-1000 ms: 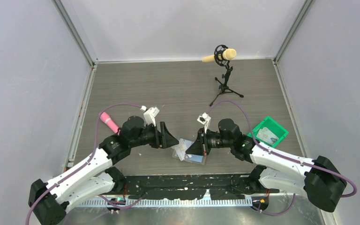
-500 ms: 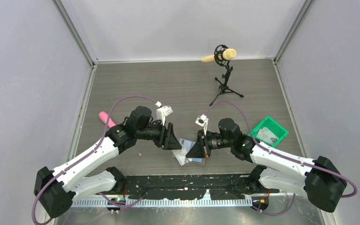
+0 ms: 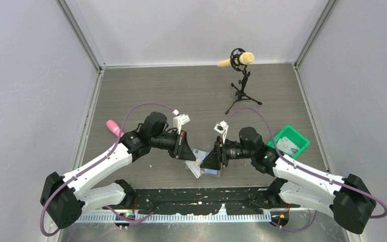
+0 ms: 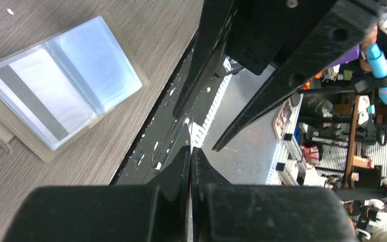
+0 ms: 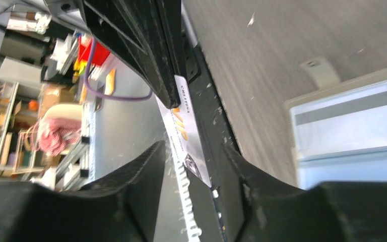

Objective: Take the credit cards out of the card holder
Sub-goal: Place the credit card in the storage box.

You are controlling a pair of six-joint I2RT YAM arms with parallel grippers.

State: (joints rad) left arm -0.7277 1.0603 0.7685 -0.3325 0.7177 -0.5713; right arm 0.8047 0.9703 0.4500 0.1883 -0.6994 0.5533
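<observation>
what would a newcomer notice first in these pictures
At the near middle of the table, the left gripper is shut on a white credit card that pokes between the open fingers of the right gripper. Right beside them the card holder lies open, a striped card in one clear pocket.

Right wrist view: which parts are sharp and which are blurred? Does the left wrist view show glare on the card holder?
Right wrist view: the print on the credit card is fairly sharp; the card holder is blurred; the right gripper's fingers are dark, unfocused shapes. Left wrist view: the card holder is sharp, with a pale sheen on its clear pockets; the left gripper's fingers are blurred.
</observation>
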